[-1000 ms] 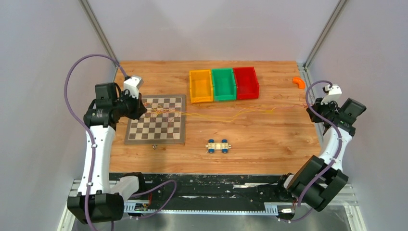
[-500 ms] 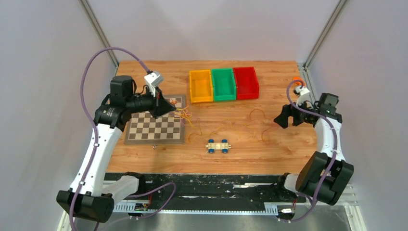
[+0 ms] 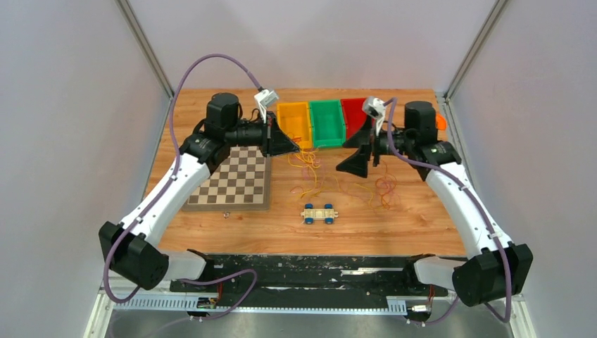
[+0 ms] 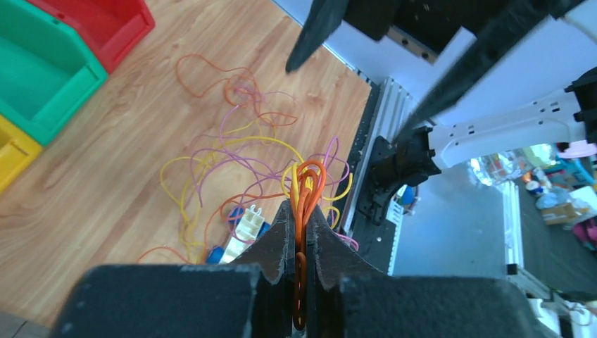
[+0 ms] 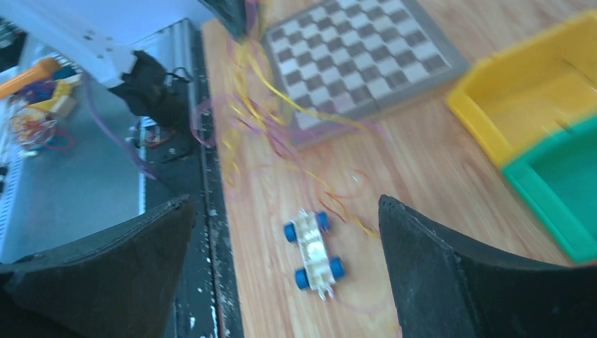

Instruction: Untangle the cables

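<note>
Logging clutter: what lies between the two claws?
Loose loops of the cables on the table, trailing from the shut left claw towards the open right claw; the top view shows it.

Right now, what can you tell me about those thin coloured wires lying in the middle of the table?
The thin yellow, orange and pinkish-red wires look like flexible plastic-coated threads, tangled in loose loops and curls. Most lie slack on the wooden table, just beyond the small blue-wheeled toy cart. One orange-and-yellow bunch is raised and pinched between the shut fingers of the left gripper. The right gripper is wide open, no wire between its fingers.
</note>
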